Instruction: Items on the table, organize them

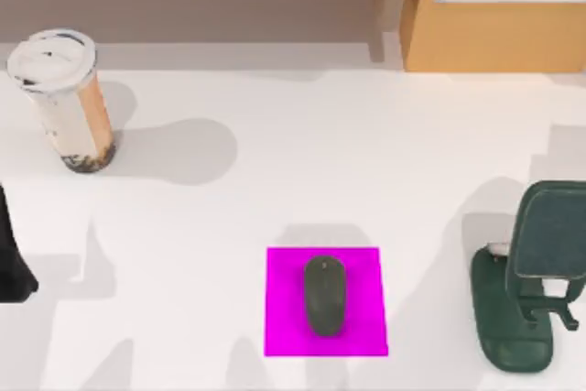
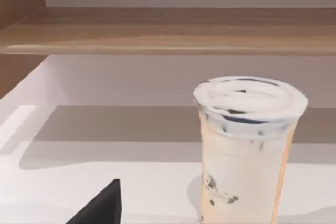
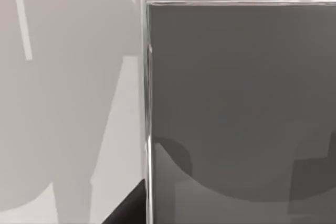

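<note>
From above, you see the mouse (image 1: 325,295) lying on a magenta mat (image 1: 284,318) near the table's (image 1: 320,162) front edge, the cup (image 1: 62,98) upright at far left, and an empty dark green phone stand (image 1: 508,318) at right. A dark shape at the left edge is cut off.

In the left wrist view the cup (image 2: 247,150) stands close ahead, its base cropped; you cannot tell that gripper's state.

In the right wrist view the phone's grey screen (image 3: 241,108) and silver edge (image 3: 147,103) loom close; that gripper's state is likewise indeterminable.

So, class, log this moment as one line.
dark grey oval mouse: on magenta mat | lidded beige cup: upright, far left | silver-edged phone: at right gripper

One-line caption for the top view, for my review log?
Mouse on magenta mat, cup upright at table's far left, empty phone stand at right.
</note>
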{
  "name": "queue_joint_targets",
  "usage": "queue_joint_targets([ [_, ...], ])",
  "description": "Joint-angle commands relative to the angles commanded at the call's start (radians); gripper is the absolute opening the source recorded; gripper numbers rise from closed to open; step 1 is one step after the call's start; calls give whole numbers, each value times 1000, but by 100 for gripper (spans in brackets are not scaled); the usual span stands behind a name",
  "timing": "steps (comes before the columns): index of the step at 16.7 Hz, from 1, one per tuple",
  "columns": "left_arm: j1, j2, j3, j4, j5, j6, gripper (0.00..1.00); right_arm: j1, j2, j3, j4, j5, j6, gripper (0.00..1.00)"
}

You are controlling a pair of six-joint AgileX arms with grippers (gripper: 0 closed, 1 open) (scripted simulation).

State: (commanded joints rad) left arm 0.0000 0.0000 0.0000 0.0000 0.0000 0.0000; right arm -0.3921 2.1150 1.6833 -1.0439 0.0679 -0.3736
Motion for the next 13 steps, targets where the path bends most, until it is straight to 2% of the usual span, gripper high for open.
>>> queue_joint_targets([
  [4, 0, 0, 0, 0, 0, 0, 100, 257, -241, -63, 10, 158, 255, 0],
  [13, 0, 0, 0, 0, 0, 0, 100, 1057, -884, -440, 50, 598, 1009, 0],
])
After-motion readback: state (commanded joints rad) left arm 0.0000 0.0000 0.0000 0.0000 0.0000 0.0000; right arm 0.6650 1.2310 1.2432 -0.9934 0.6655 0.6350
